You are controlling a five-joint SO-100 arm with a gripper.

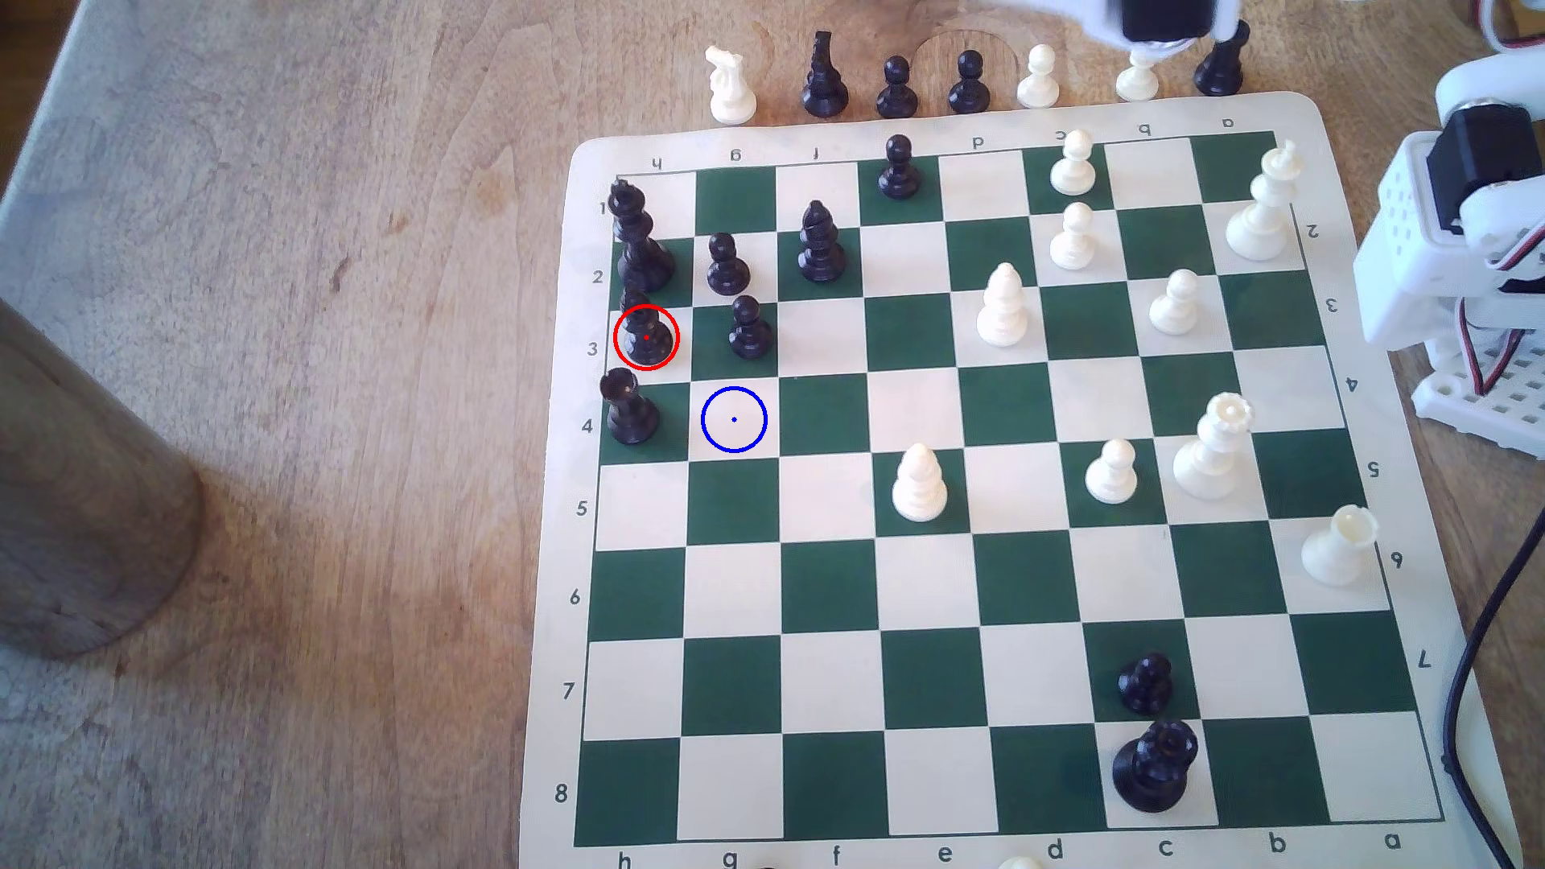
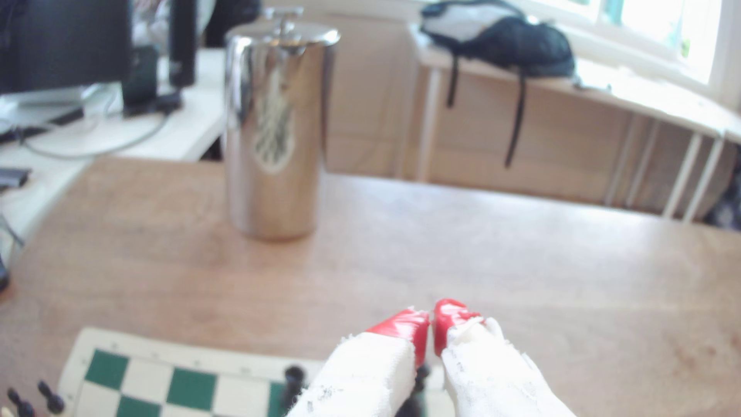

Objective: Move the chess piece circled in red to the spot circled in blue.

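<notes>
In the exterior view the chess piece [image 1: 646, 337], glossy black, stands inside the red ring on the board's left column, row 3. The spot [image 1: 734, 419], a cream square with a thin blue ring and dot, lies one square diagonally toward the view's lower right and is bare. In the wrist view my gripper [image 2: 432, 322] hangs high over the bare wooden table past the board's edge. Its red-taped fingertips [image 2: 405, 326] are pressed together, shut on nothing. A blurred part of my arm [image 1: 1162, 21] shows at the exterior view's top edge, far from the piece.
Around the ringed piece crowd a black king [image 1: 639, 242], a black rook [image 1: 629, 409] and two black pawns [image 1: 750, 328]. A shiny metal canister [image 2: 276, 132] stands on the table off the board. Captured pieces [image 1: 897, 88] line the far edge. The arm's base [image 1: 1471, 251] is at the exterior view's right.
</notes>
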